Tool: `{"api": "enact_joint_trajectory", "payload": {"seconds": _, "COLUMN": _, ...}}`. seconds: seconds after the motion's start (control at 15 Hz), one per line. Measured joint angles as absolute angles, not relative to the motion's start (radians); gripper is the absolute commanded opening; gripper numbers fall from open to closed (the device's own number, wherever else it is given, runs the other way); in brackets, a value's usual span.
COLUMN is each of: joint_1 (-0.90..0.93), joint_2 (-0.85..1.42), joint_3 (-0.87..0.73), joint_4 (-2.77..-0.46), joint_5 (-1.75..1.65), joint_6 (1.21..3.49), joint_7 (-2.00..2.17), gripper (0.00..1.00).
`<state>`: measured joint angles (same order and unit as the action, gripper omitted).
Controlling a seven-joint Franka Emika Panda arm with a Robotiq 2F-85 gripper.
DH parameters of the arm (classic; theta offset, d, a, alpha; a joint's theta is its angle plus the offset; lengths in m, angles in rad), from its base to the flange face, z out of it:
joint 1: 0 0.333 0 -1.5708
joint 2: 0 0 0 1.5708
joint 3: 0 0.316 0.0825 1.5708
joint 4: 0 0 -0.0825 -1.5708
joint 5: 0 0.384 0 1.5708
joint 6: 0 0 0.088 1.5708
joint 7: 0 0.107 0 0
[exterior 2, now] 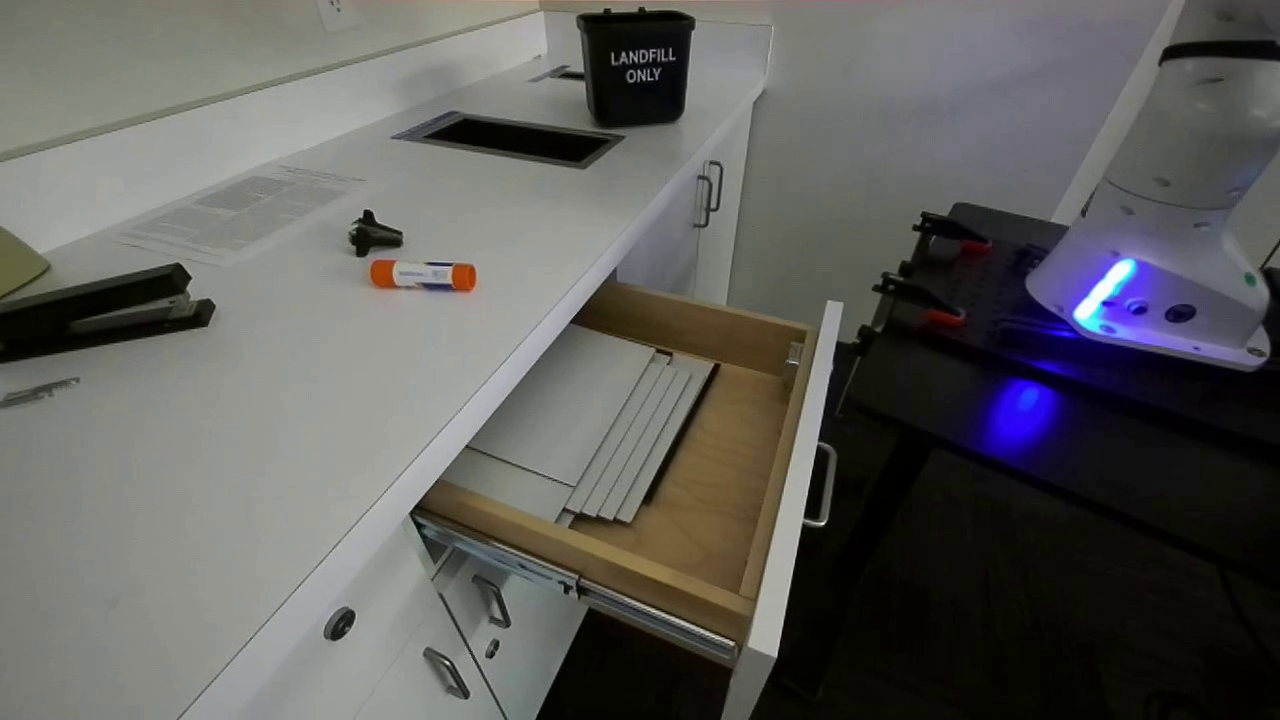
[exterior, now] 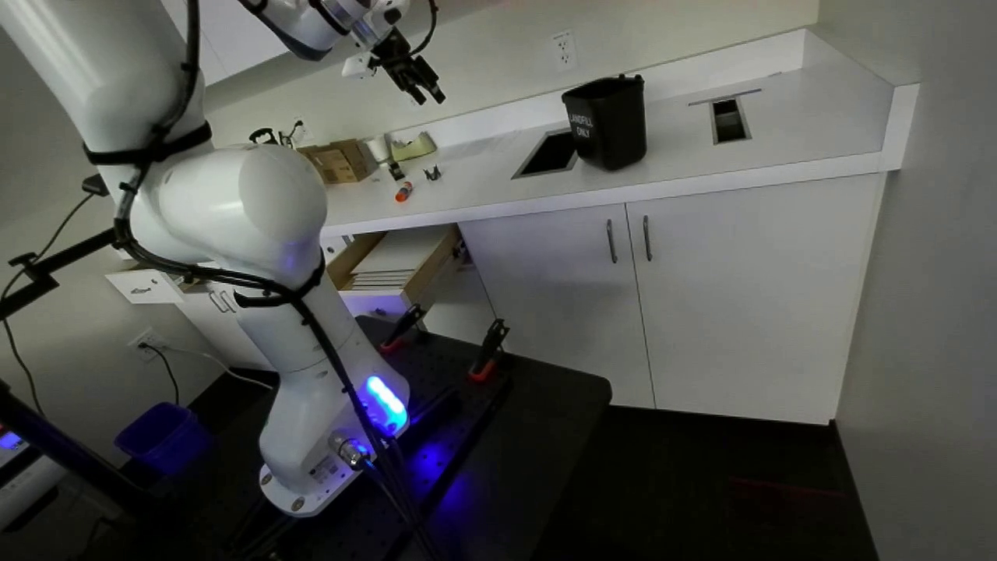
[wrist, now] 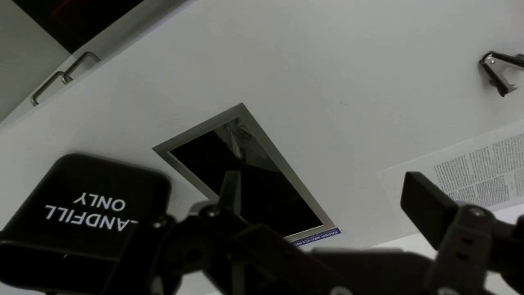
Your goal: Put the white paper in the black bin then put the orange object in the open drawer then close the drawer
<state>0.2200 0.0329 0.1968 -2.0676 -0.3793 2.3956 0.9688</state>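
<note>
The bin [exterior 2: 640, 95], lettered LANDFILL ONLY, stands on the counter [exterior 2: 290, 400] beside a slot [wrist: 284, 168] labelled PAPER RECYCLING. The paper [exterior 2: 245, 212] and the orange stick [exterior 2: 423, 276] also lie on the counter, their print too small to read. The drawer [exterior 2: 725, 440] is pulled out. The gripper [wrist: 322, 180] has its jaws spread wide.

One black bin [exterior 2: 637, 100] and one blue bin [exterior: 167, 442] are counted. On the counter [exterior 2: 250, 450], one orange glue stick [exterior 2: 423, 275], one stapler [exterior 2: 110, 295] and one staple remover [exterior 2: 375, 236] are found, and in it two rectangular holes [exterior: 547, 153] are seen. One drawer [exterior 2: 722, 470] with flat boards [exterior 2: 570, 400] inside is shown; the boards cannot be surely counted, nor can the printed sheets [exterior 2: 245, 210]. Two tall cabinet doors [exterior: 740, 312] with two handles [exterior: 647, 238] are counted, and also two clamps [exterior: 488, 352].
</note>
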Motion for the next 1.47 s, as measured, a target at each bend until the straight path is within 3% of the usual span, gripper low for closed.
{"api": "enact_joint_trajectory", "payload": {"seconds": 0.6, "joint_1": 0.215, "joint_2": 0.046, "joint_3": 0.188, "joint_4": -2.065, "joint_5": -0.372, "joint_6": 2.401, "joint_7": 0.940, "gripper": 1.00}}
{"api": "enact_joint_trajectory", "payload": {"seconds": 1.47, "joint_1": 0.292, "joint_2": 0.366, "joint_3": 0.298, "joint_4": -1.869, "joint_5": -0.023, "joint_6": 2.489, "joint_7": 0.165, "gripper": 1.00}}
